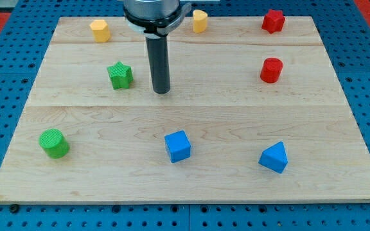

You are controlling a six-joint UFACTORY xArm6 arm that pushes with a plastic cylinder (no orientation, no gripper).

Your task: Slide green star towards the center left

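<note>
Gripper absent, nothing held; my tip [162, 90] sits just right of green star [120, 75], level, apart; leftward push lines up.

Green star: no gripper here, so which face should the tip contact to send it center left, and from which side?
Contact the green star on its upper-right side, pushing toward the view's lower left. My tip sits apart to its right, slightly low, so I'd probably first shift toward the view's top. Its points may make it spin off-centre.
</note>
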